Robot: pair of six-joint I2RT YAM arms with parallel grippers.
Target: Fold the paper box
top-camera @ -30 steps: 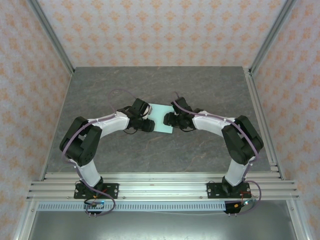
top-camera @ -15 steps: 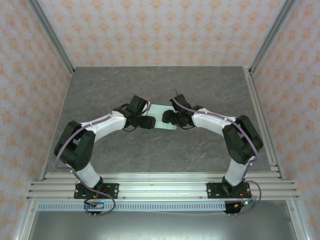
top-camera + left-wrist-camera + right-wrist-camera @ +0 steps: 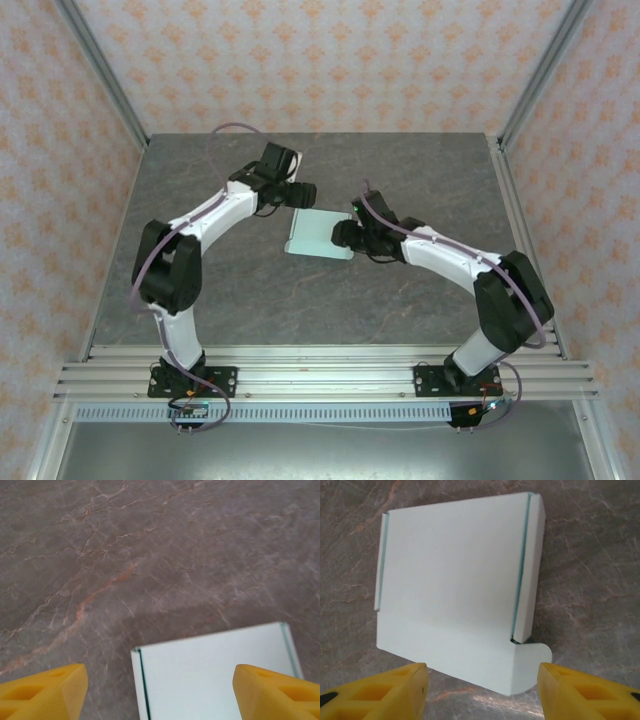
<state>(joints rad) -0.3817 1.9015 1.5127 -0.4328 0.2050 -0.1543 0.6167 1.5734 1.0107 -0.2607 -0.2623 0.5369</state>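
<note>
top external view first: the paper box (image 3: 320, 233) lies flat on the grey marbled tabletop (image 3: 230, 290), about midway between the left and right edges and a little nearer the far edge than the near one. from up here it's pale mint card in a shallow folded rectangle.

over to the right wrist view, and the paper box (image 3: 455, 590) is right in front of the camera. there's a broad flat panel with a narrow side flap (image 3: 527, 565) folded in along one side and a thinner one along the other. darker green lines mark the creases. a rounded tab (image 3: 532, 657) pokes out from the strip nearest the tool. the right tool (image 3: 482, 690) sits at that edge with its yellow fingers (image 3: 375, 692) well apart and nothing clamped between them. whether they touch the card i cannot tell. in the top view the right tool (image 3: 340, 236) is at the box's right side.

now the left tool (image 3: 306, 193), which hangs just at the box's far left corner. in the left wrist view the left tool (image 3: 160, 692) is spread wide too. the box's pale panel lies on the tabletop between the two yellow tips, and neither tip grips it.
</note>
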